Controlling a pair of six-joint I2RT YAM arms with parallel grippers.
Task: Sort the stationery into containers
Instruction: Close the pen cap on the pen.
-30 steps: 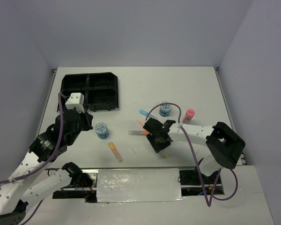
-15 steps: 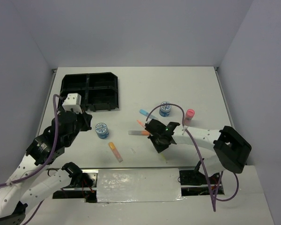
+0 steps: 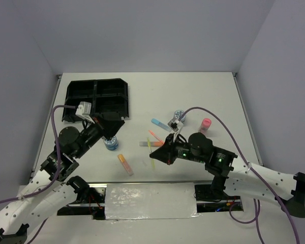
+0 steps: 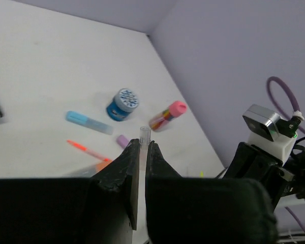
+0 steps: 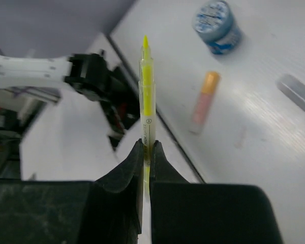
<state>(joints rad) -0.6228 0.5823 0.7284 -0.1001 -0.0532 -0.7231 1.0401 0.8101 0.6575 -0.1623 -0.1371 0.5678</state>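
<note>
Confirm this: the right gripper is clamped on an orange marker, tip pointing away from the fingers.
Not orange. The right gripper is clamped on a yellow marker, tip pointing away from the fingers; the right wrist view shows it. The orange marker lies on the table.

The left arm rises from the near left with its elbow bent. The left gripper (image 3: 113,125) points right, its jaws drawn almost together with only a thin slit between them. The right arm stretches from the near right toward the middle. The right gripper (image 3: 155,154) points left, clamped on a yellow marker (image 5: 147,81).
</note>
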